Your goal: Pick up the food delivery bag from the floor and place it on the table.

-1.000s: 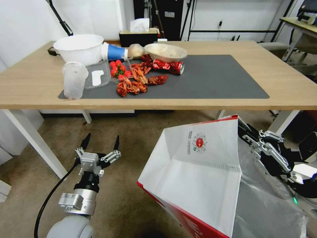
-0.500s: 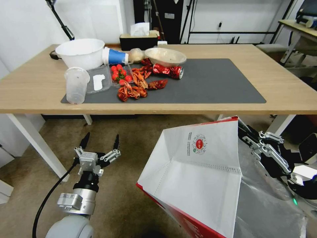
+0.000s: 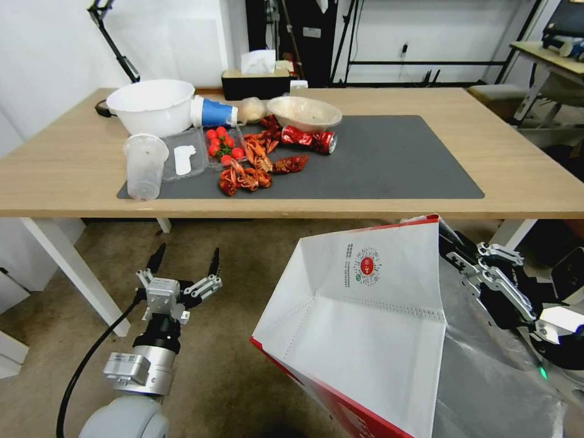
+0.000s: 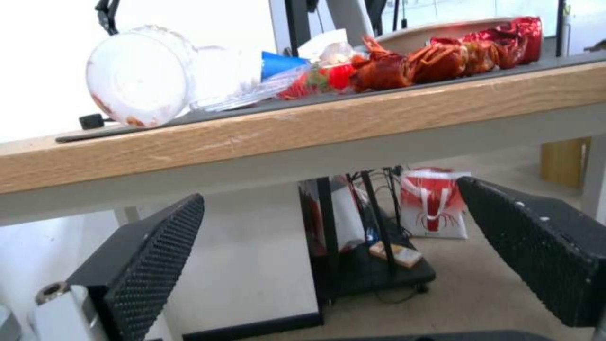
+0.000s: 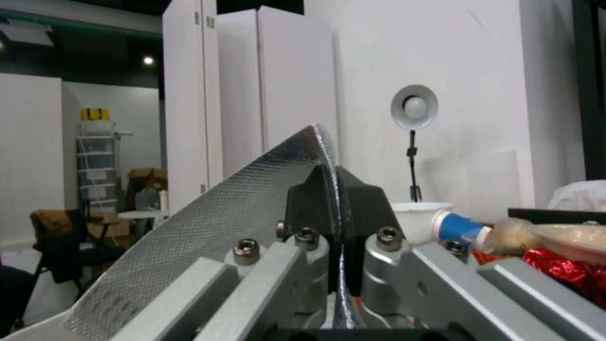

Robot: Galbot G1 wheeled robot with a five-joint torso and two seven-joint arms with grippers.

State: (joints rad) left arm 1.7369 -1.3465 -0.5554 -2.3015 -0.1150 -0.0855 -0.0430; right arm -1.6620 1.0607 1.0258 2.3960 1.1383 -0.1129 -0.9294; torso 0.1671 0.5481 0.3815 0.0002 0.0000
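Note:
The food delivery bag (image 3: 365, 328), white with red sides and a round red logo, hangs tilted in the air in front of the table (image 3: 535, 176), off the floor (image 3: 243, 267). My right gripper (image 3: 453, 246) is shut on the bag's upper right edge; in the right wrist view its fingers (image 5: 334, 199) pinch the silver foil lining (image 5: 215, 218). Low at the left, my left gripper (image 3: 185, 258) stands open with nothing in it, pointing at the table's front edge (image 4: 316, 128); the gripper (image 4: 328, 237) looks under that edge in the left wrist view.
On the dark grey mat (image 3: 389, 158) lie crayfish (image 3: 249, 173), cherry tomatoes (image 3: 220, 143), a red can (image 3: 307, 139), a clear cup (image 3: 145, 165) and bowls (image 3: 152, 106). The mat's right half is bare. A white table leg (image 3: 73, 267) stands left of the left gripper.
The whole view has shifted, so the table top sits lower in the picture: the camera has moved. Both grippers and the bag hold the same places in the view.

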